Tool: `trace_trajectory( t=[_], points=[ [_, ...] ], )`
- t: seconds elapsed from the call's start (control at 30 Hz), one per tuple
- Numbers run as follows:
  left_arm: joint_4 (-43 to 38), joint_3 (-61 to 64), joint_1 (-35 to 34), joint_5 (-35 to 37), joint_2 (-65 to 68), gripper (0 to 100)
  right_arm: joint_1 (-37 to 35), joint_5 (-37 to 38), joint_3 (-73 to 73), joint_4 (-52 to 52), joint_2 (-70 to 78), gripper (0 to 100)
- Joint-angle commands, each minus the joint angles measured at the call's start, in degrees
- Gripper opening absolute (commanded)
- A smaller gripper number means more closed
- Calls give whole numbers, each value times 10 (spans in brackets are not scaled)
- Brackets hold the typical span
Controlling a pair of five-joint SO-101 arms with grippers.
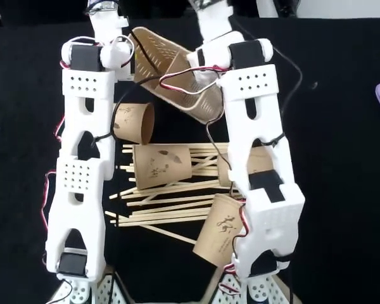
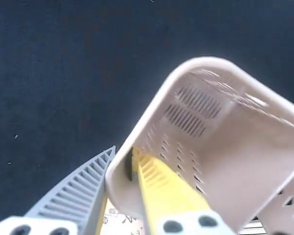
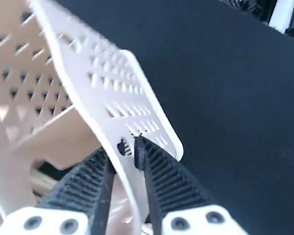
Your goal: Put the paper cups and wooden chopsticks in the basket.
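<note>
**Both grippers clamped on the tilted basket; cups and chopsticks on the cloth**

High view: your basket (image 1: 161,54) is a beige plastic tub with slotted, perforated walls. It sits tilted at the far end of the black table (image 1: 342,190), between the tips of the left arm (image 1: 82,171) and the right arm (image 1: 256,126). Nearer the bases, four brown paper cups with dark leaf prints lie on their sides. One (image 1: 134,122) is just below the basket, and one (image 1: 161,166) rests on the wooden chopsticks (image 1: 171,206). One (image 1: 220,229) is beside the right arm, and one (image 1: 261,161) is partly hidden behind it. The chopsticks are a loose, scattered pile. Every cup and stick you can see lies outside the basket.

Left wrist view: your left gripper (image 2: 123,154) is closed over the basket's (image 2: 225,127) rim, the yellow finger inside and the grey one outside. The slotted inner walls face you.

Right wrist view: your right gripper (image 3: 121,149) pinches a perforated wall of the basket (image 3: 112,83) between its black ribbed fingers, nearly closed.
</note>
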Motion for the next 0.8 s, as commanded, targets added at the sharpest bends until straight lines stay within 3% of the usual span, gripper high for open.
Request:
trace_trajectory(
  t=[0.0,0.4,0.53,0.67,0.77],
  points=[
    [11,15,-36,1,-69,30,37,-38,-1,-45,-20,11],
    [8,422,-24,0,-319,33,39,-42,-1,-50,-13,12],
    [7,436,-26,-1,-328,46,25,-42,-12,-9,-13,74],
    [-11,436,-28,-1,-313,147,19,-42,-57,17,-13,168],
    [-30,436,-29,-1,-312,170,18,-47,-135,69,-13,166]
  ],
)
